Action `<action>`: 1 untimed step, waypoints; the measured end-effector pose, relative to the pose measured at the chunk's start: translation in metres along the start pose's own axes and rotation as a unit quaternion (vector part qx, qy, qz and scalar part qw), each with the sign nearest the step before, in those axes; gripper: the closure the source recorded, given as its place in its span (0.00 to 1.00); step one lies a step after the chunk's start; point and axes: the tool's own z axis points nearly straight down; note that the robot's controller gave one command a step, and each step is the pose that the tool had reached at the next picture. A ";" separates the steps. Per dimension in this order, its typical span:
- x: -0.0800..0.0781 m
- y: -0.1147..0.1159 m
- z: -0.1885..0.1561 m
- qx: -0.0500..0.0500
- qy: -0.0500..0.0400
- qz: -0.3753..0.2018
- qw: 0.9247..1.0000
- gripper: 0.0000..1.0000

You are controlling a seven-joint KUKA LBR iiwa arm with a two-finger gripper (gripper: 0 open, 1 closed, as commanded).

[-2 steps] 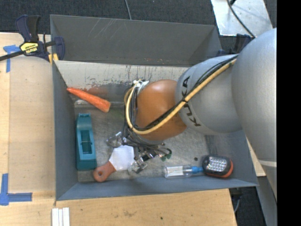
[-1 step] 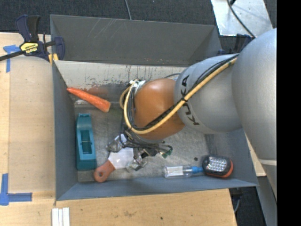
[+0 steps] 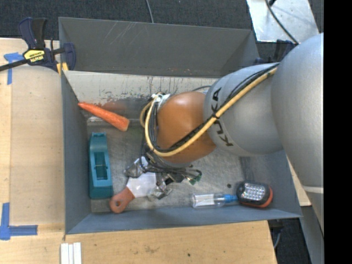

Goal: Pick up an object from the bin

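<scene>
My gripper (image 3: 158, 185) hangs low in the front middle of the bin, under the arm's orange cover. Right beside it, on its left, lies a small tool with a white head (image 3: 139, 186) and a reddish-brown handle (image 3: 120, 201); whether the gripper touches it I cannot tell. A clear tube with a blue core (image 3: 213, 200) lies just to the gripper's right on the bin floor.
A teal tape dispenser (image 3: 99, 166) stands along the left wall. An orange carrot-shaped piece (image 3: 103, 115) lies at the back left. A black and orange flashlight (image 3: 254, 194) sits at the front right. The arm covers the bin's right half.
</scene>
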 end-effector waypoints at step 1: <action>0.001 0.000 -0.005 0.000 0.000 0.000 1.000 1.00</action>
